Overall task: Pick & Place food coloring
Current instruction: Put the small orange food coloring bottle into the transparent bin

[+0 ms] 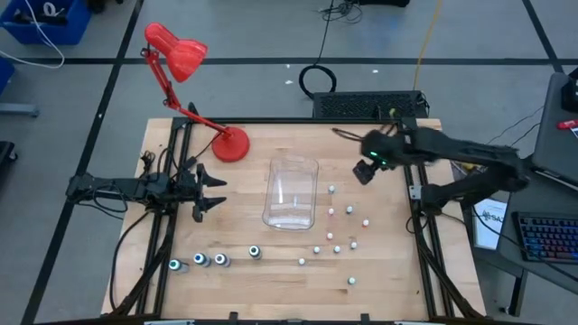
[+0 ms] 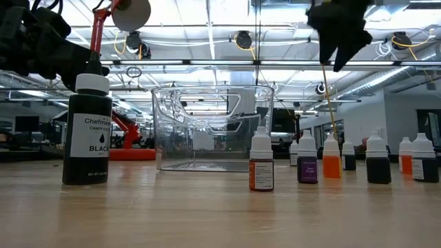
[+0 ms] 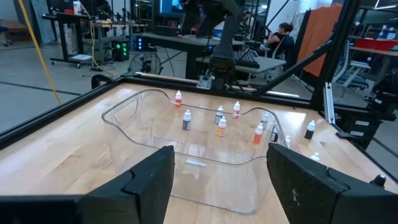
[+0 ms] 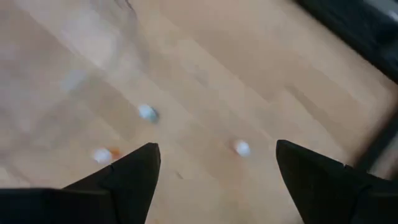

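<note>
Closest to my low camera stands a dark bottle (image 2: 87,131) labelled "BLACK", on the pale wooden tabletop (image 1: 271,248). Beyond the clear tub (image 1: 292,191) I see an open workshop with ceiling lights. My left hand (image 1: 209,190) hovers beside the tub on the lamp (image 1: 185,77) side, fingers apart, holding nothing. My right hand (image 1: 365,171) hangs above the tabletop on the tub's other side, fingers wide, empty. Small food coloring bottles (image 1: 339,230) stand scattered beside the tub below that hand; four larger ones (image 1: 209,261) line up near the front edge.
</note>
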You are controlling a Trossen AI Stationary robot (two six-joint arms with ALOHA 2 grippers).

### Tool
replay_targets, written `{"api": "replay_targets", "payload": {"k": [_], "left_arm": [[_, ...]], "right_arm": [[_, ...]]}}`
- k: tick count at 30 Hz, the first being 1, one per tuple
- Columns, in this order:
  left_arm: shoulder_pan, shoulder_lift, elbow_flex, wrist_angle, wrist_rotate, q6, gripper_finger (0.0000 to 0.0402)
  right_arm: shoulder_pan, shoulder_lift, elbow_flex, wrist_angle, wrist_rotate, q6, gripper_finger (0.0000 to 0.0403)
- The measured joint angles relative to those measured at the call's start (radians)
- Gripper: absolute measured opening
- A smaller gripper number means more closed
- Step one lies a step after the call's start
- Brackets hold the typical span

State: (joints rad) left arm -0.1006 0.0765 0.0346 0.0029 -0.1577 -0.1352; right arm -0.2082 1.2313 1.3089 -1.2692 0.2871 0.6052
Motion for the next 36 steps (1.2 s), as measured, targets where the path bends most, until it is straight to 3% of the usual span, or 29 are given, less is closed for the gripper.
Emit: {"api": "replay_targets", "payload": {"k": [6,12,24,36], "left_arm": [[0.0,0.0,0.0,0.0,0.0,0.0,0.0253],[0.0,0.0,0.0,0.0,0.0,0.0,0.0253],[0.0,0.0,0.0,0.001,0.0,0.0,0.0253],[0.0,0.0,0.0,0.0,0.0,0.0,0.0253]], "right_arm": [[-0.084,0.169,-0.012,-0.104,0.039,-0.054,0.0309],[-0.16,0.168,-0.14,0.056,0.042,-0.106,0.0309],[-0.218,0.143,-0.455,0.372,-0.109,-0.168,0.0309],[-0.218,0.143,-0.514,0.464,-0.108,-0.18,0.0309]]}}
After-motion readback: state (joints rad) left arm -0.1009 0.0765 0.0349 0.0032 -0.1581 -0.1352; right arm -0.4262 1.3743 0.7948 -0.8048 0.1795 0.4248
